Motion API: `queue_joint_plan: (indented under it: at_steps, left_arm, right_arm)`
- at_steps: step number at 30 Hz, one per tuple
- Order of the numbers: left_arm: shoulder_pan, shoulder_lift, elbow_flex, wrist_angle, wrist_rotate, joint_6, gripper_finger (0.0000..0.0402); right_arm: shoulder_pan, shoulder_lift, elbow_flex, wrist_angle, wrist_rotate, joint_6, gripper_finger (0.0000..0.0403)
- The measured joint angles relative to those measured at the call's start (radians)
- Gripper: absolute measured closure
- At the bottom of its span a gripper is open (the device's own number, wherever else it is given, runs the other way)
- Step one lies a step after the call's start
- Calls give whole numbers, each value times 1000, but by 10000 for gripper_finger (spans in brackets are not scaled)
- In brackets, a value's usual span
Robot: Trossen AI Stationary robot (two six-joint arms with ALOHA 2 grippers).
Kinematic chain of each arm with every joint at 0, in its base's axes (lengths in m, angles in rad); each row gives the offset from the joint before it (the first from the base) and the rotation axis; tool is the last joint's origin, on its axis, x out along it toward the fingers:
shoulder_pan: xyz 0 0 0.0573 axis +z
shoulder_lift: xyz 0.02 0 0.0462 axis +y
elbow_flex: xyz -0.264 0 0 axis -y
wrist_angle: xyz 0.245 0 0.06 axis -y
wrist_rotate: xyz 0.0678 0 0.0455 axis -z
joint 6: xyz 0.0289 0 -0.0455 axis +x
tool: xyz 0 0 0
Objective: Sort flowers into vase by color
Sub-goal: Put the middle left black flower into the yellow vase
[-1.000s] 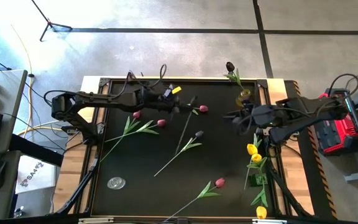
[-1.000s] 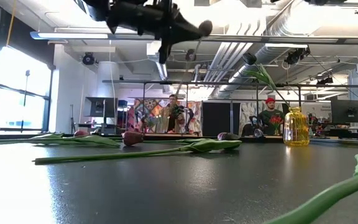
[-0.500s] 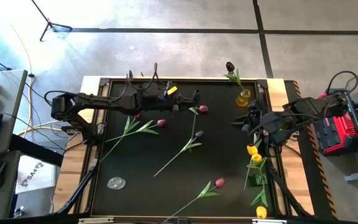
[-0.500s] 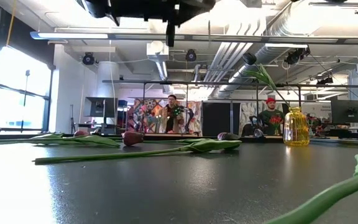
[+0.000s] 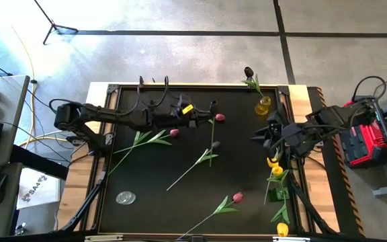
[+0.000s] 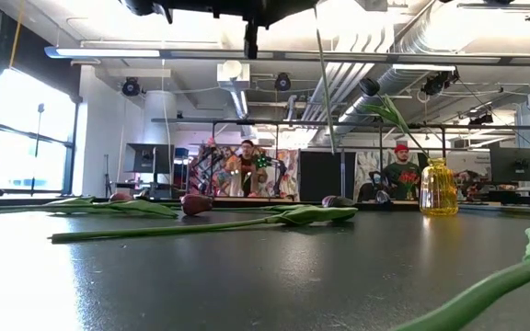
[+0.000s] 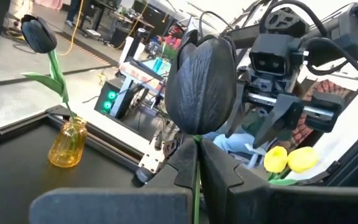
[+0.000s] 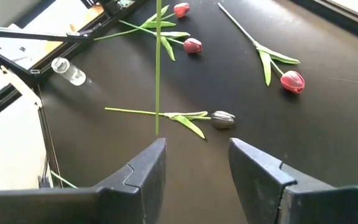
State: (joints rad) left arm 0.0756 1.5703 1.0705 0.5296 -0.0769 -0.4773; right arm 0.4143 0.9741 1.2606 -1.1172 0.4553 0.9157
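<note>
One dark tulip (image 7: 199, 84) is pinched by its stem between my left gripper (image 7: 197, 163)'s fingers, which are closed tight on it, and I hold it up off the black table (image 5: 247, 175) with the stem hanging down so it can go into a neck stem-first. The yellow glass vase (image 7: 67, 143) stands at the far edge of the table and already holds another near-black tulip (image 7: 37, 34), so I judge that is where this colour belongs. My right gripper (image 8: 194, 163) hangs over the table's right side, near the yellow tulips (image 5: 274, 166), with its fingers spread wide and nothing between them; the hanging stem (image 8: 158, 62) shows ahead of it, perhaps so it can steady or take it. Pink tulips (image 5: 238, 197) and one more dark one (image 5: 215, 144) lie loose on the table, unsorted, and a small clear vase (image 5: 125, 197) stands upright near the front left corner.
</note>
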Motion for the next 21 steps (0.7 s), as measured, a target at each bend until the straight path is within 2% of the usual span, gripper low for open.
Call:
queue_joint_plan:
  at_steps: [11, 21]
  left_arm:
    - [-34, 0, 0, 20, -65, 6, 401]
    - [-46, 91, 0, 237, -68, 3, 401]
  right_arm:
    - [61, 0, 0, -12, 10, 2, 242]
    - [87, -3, 0, -152, 94, 128, 242]
